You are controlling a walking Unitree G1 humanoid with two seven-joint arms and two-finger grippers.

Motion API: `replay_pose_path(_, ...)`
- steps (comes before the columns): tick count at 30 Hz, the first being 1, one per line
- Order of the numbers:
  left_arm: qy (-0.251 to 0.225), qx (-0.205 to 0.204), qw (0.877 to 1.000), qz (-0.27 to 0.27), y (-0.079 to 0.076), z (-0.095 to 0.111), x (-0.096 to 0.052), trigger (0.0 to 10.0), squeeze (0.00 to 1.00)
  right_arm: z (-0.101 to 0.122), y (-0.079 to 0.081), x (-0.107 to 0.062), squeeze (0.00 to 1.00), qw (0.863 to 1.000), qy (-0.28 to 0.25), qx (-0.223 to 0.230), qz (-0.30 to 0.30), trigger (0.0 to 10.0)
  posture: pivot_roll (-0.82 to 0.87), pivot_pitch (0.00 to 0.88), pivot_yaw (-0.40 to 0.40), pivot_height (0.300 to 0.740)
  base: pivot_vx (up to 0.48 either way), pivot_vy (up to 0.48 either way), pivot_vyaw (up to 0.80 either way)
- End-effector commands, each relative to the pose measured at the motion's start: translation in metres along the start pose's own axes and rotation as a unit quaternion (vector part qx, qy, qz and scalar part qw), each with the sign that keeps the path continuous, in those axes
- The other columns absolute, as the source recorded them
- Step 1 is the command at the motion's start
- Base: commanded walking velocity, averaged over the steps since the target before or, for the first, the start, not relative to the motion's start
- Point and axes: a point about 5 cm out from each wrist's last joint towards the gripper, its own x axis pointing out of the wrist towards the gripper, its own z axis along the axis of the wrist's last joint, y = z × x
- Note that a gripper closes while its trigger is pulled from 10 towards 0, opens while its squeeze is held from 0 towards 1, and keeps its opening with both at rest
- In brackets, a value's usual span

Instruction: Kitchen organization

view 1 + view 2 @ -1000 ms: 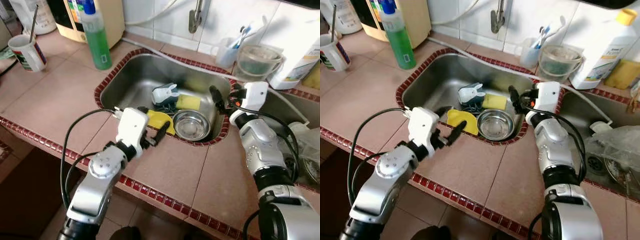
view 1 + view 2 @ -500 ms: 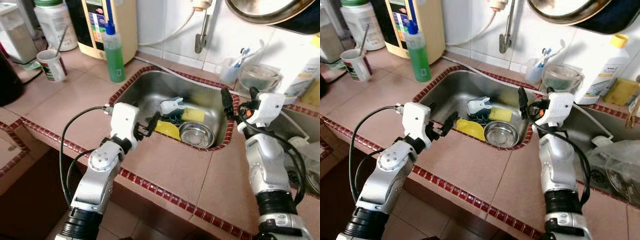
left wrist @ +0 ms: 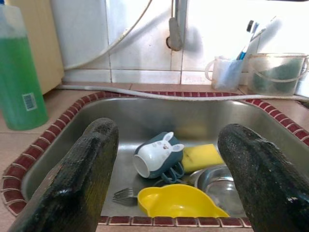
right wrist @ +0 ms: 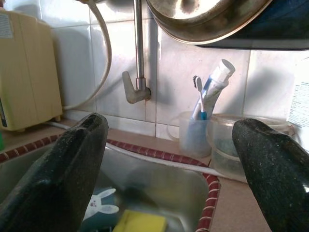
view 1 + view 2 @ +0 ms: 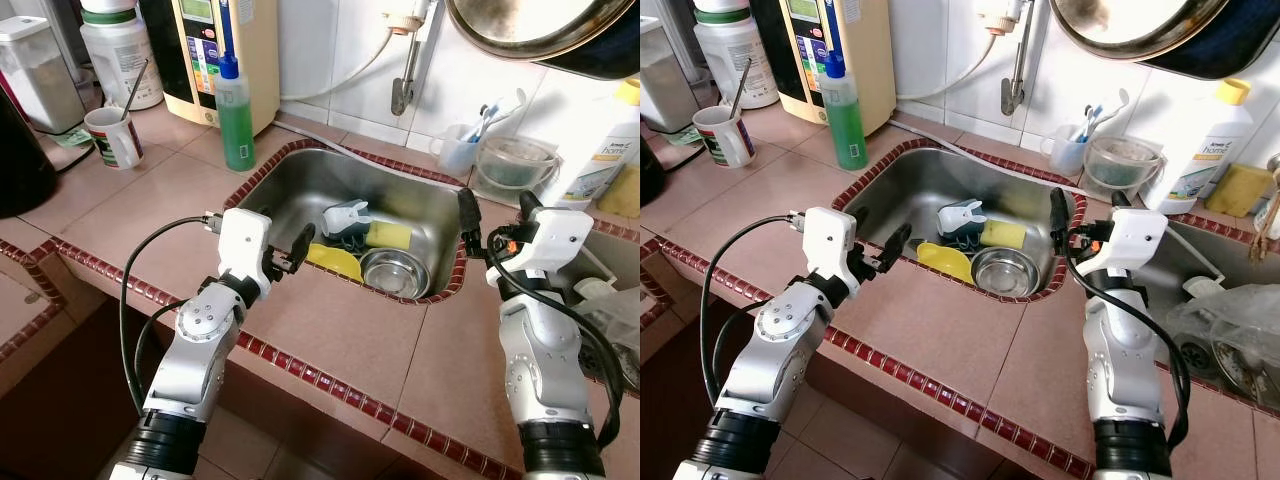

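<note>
With both jaws wide and empty at the sink (image 5: pixel 300 185) rim, left gripper (image 5: pixel 285 255) nearest the yellow dish (image 5: pixel 335 262) inside risks clipping the steel bowl (image 5: pixel 393 271) touching it.

Green soap bottle (image 5: pixel 237 122), spooned mug (image 5: pixel 114 137), toothbrush cup (image 5: pixel 460 152) on countertop.

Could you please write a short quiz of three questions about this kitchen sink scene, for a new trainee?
1. True or false: the left gripper holds the yellow dish.
2. What lies beside the yellow sponge in the sink? A) rabbit mug B) red plate C) glass jar
3. Fill in: the green bottle stands on the ____.

Key: 1 false, its fingers are open and empty; 2 A, the rabbit mug; 3 counter.
</note>
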Motion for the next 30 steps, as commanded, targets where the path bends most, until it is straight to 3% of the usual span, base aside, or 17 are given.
replay_pose_path(1,0.003,-0.004,1.000,0.003,0.002,-0.004,-0.003,10.0,0.00,0.006,0.002,-0.002,0.00,1.000,-0.012,-0.008,0.000,10.0,0.02,0.000,0.003,0.740,0.000,0.000,0.00)
replay_pose_path(10,0.015,0.000,1.000,0.011,0.011,-0.014,-0.011,10.0,0.00,-0.004,0.010,-0.015,0.00,1.000,0.010,-0.014,-0.007,10.0,0.02,0.000,0.001,0.740,0.000,0.000,0.00)
replay_pose_path(30,0.006,-0.002,1.000,-0.004,0.010,-0.014,-0.010,10.0,0.00,-0.002,0.008,-0.015,0.00,0.999,0.016,-0.029,-0.006,10.0,0.01,0.000,-0.004,0.740,0.000,0.000,0.00)
